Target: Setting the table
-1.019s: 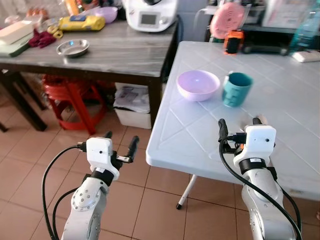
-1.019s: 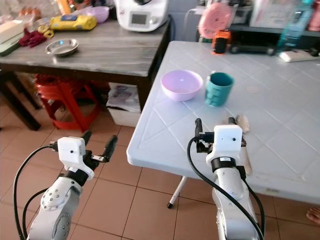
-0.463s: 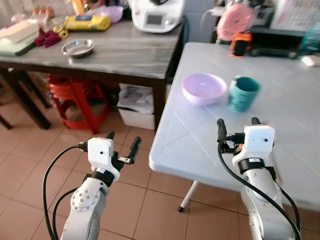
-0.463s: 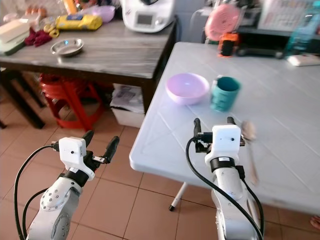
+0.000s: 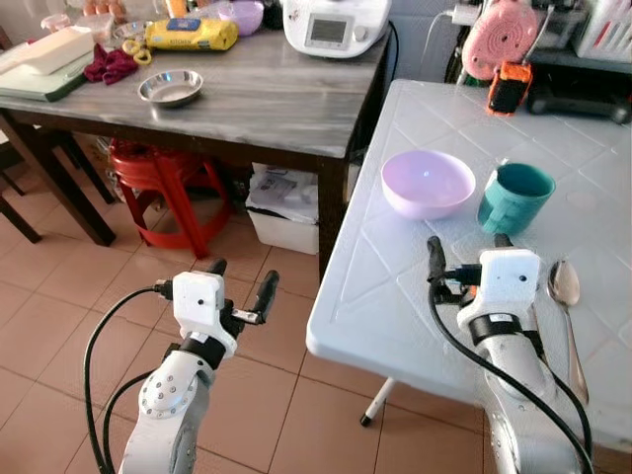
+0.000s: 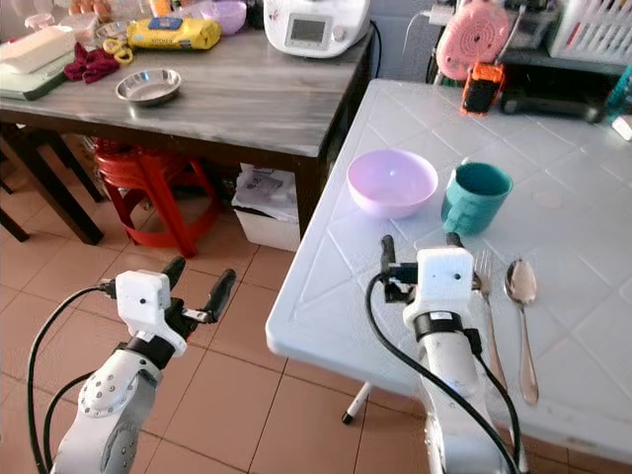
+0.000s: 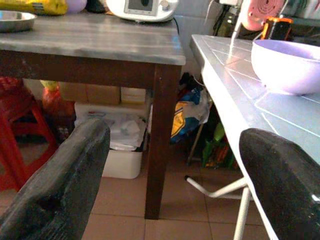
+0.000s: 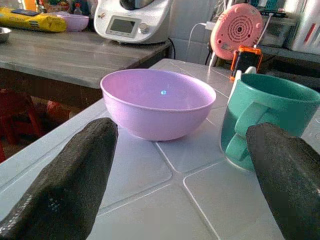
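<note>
**A:** What is on the white table (image 6: 553, 188)?

**B:** A lilac bowl (image 6: 392, 183) sits near the table's left edge, with a teal mug (image 6: 474, 197) just beside it on the right, handle turned toward the robot. Nearer the robot, a fork (image 6: 488, 316) and a spoon (image 6: 521, 321) lie side by side, handles pointing at the robot, the fork partly hidden by the right arm.

**A:** Where are the grippers?

**B:** The right gripper (image 6: 419, 247) hovers over the table's near edge, aimed at the bowl and mug, its two black fingers spread wide and holding nothing. The left gripper (image 6: 196, 280) hangs over the tiled floor (image 6: 247, 395), off to the left of the table, fingers also wide apart and empty.

**A:** Is there any writing to read?

**B:** None that is legible. A yellow packet (image 5: 191, 34) on the dark wooden table (image 5: 257, 94) carries blue print too small to make out. A white kitchen appliance (image 5: 336, 22) has a grey display, unreadable.

**A:** What else surrounds it?

**B:** A steel dish (image 5: 171, 87) on the wooden table, a red stool (image 5: 163, 188) beneath it, and a pink round fan (image 6: 480, 39) behind the white table.
</note>
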